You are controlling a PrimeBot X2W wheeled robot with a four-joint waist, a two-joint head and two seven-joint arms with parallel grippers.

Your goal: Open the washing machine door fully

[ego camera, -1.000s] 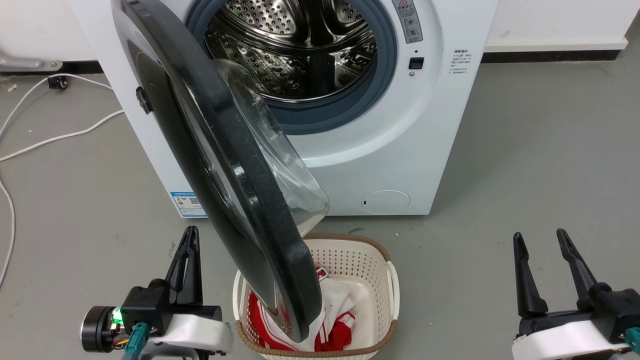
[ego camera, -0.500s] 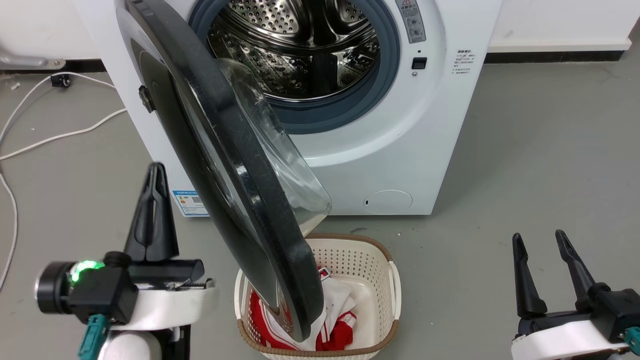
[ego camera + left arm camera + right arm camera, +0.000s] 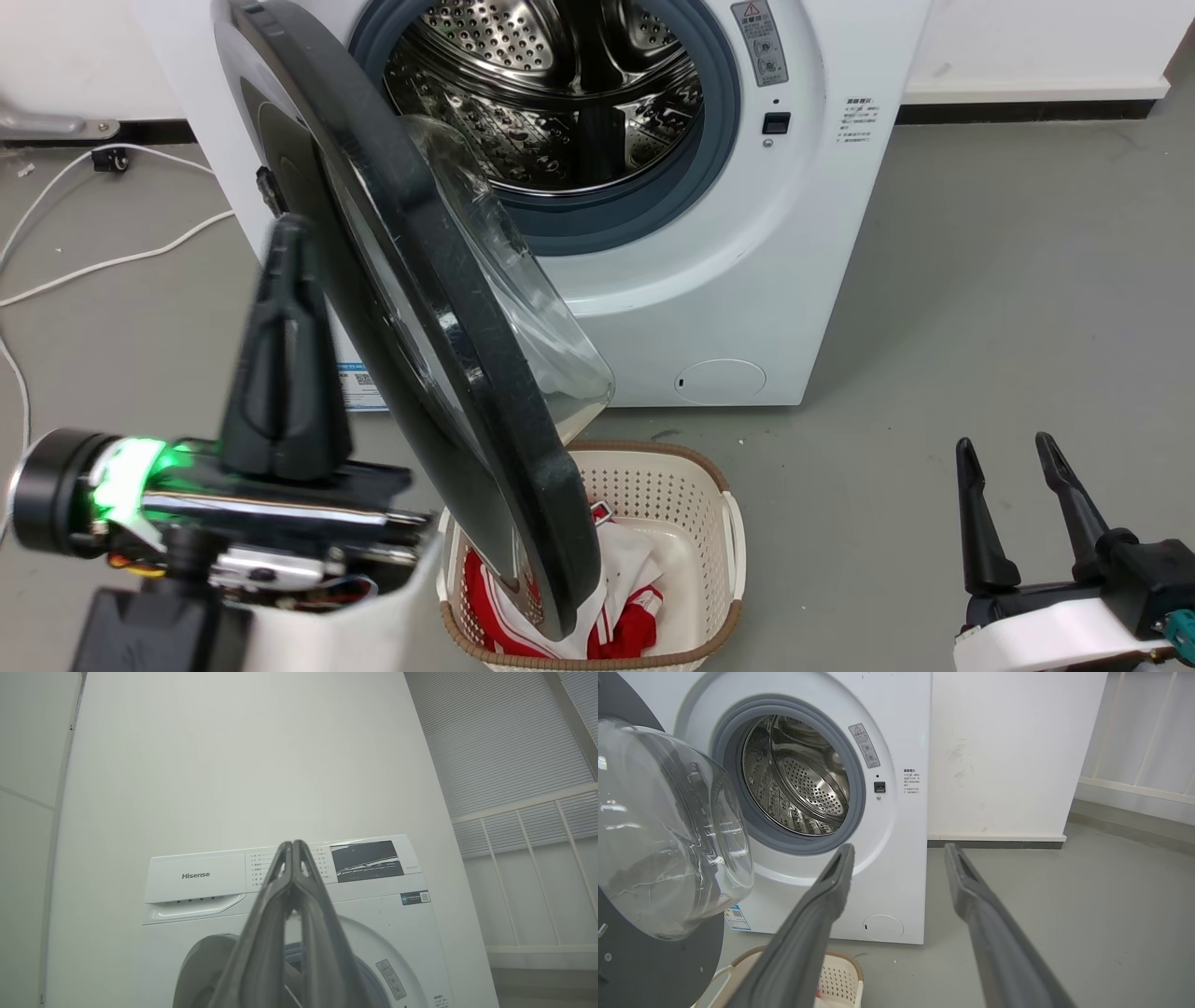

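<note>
The washing machine door (image 3: 439, 308) stands partly open on its left hinge, its glass bowl facing the steel drum (image 3: 560, 93) and its lower edge over the laundry basket (image 3: 733, 532) on the floor. The left claw (image 3: 285, 229), fingers pressed together and empty, is just beside the door's outer face; whether they touch cannot be told. The right claw (image 3: 1003, 443) is spread wide and empty, well apart from the door.

Bright, even indoor light leaves faint shadows on the floor (image 3: 980, 280) and glints on the drum (image 3: 560, 93) and door (image 3: 439, 308) glass; the jaws of the near left gripper (image 3: 288, 229) look blurred, and wrist views bow at their edges.
</note>
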